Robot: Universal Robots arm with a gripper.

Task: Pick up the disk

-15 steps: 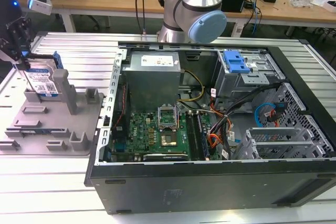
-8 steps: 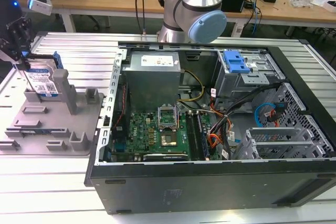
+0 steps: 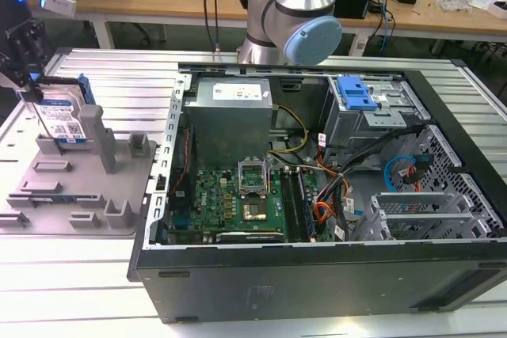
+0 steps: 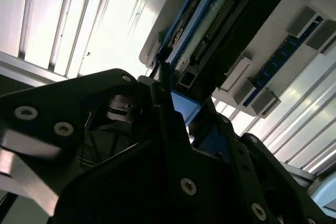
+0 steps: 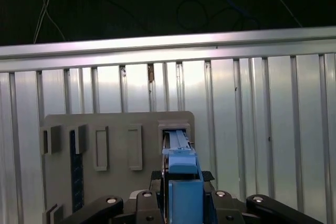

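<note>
Far end of the exterior view's left: black gripper [image 3: 30, 89] down over the disk [image 3: 62, 120], thin fingers [image 3: 37, 116] running along its labelled face. Disk stands on edge in the grey holder [image 3: 75, 187], blue side rail along its top edge. In both wrist views the gripper [image 5: 181, 198] straddles the disk's blue rail [image 5: 182, 174], fingers pressed in on either side, pinching it. The disk's lower edge looks to sit in the holder's slot [image 5: 176, 129]; contact there is hard to judge. Holder lies on the ribbed metal table [image 3: 119, 77]. Toward the exterior view's right: open computer case [image 3: 317, 195], arm's base joint [image 3: 293, 21] behind it, green circuit board [image 3: 230, 203], blue bracket [image 3: 354, 94].
</note>
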